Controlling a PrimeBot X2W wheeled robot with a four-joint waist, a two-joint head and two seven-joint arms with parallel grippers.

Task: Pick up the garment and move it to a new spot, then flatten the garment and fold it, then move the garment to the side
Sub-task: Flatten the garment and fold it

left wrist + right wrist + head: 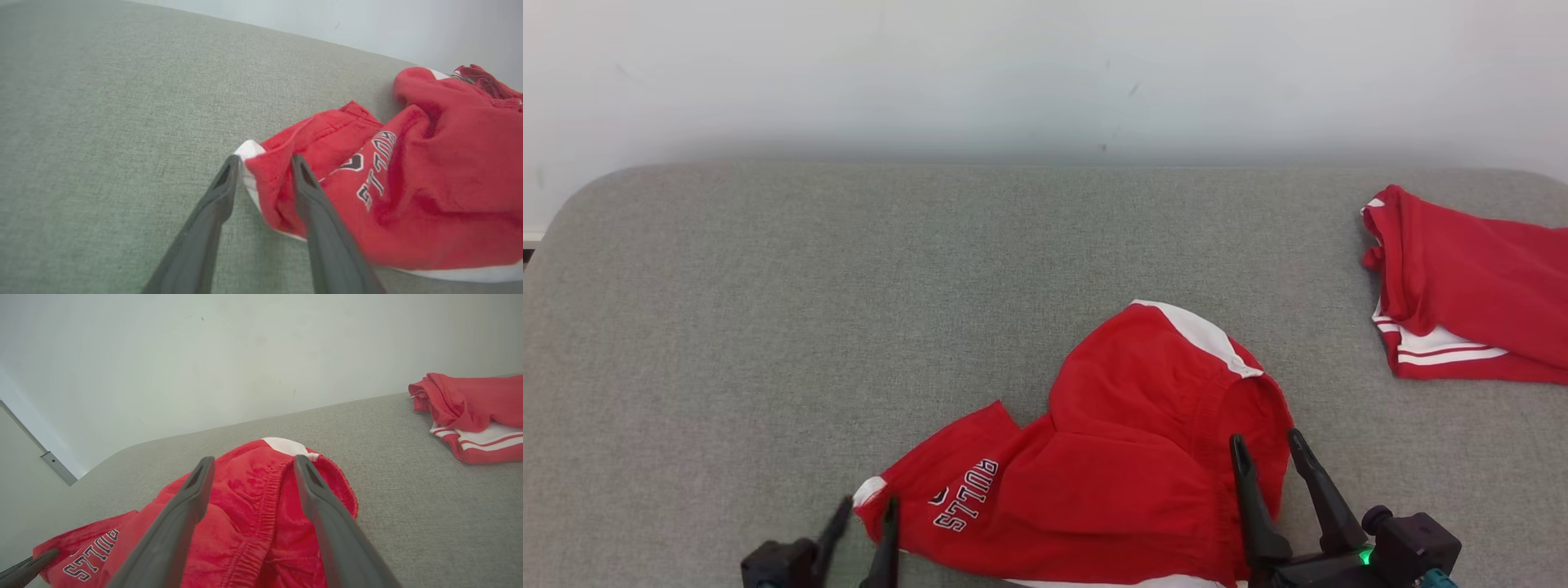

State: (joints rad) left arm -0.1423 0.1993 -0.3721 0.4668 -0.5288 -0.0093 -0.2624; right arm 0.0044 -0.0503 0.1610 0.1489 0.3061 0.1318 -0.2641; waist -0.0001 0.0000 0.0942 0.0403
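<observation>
left hand (870,501) parted – white-tipped corner (249,149) of crumpled red fleece shorts (1111,457) between its fingers (212,212). right hand (1266,441) wide, over elastic waistband (265,490). shorts lie at near edge of grey fabric tabletop (768,327); second red white-striped garment (1462,286) well apart, far right.

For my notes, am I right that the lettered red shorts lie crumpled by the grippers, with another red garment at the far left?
Not quite: the other red garment lies at the far right, per the head view; the lettered shorts are as described.
</observation>
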